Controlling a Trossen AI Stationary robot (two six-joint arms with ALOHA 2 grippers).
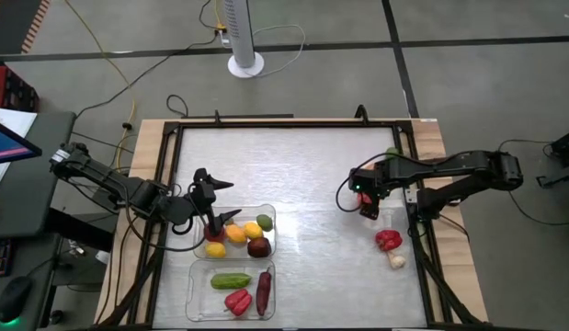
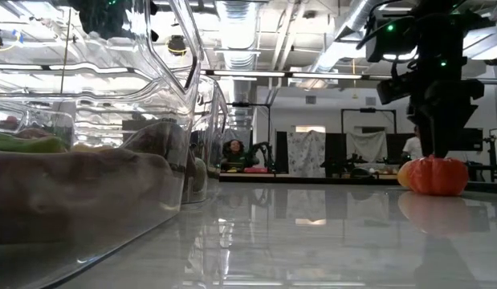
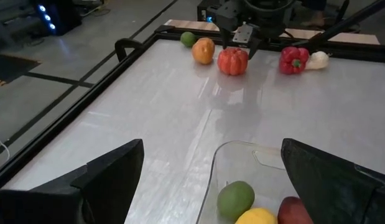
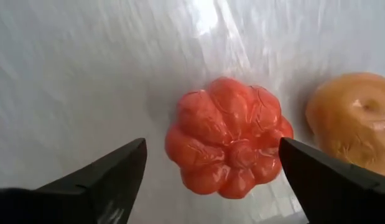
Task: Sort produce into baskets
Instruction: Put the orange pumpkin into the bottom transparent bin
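We see the right pincer (image 4: 211, 180) spread wide, hanging right over the red pumpkin (image 4: 226, 137), one finger to each side, neither touching it. The pumpkin sits on the surface (image 1: 302, 175) at the right side, just beside an orange fruit (image 4: 354, 121). A green piece (image 3: 188, 38) lies past that. A red pepper (image 1: 388, 240) and white garlic (image 1: 396, 262) lie nearer the front right.

The left pincer (image 3: 211, 186) is wide too, holding nothing, poised over the far bin (image 1: 269, 213), which has yellow, orange, green and dark red pieces. The near bin (image 1: 194, 287) holds a cucumber (image 1: 231, 280), a red pepper and a dark red chili pepper.
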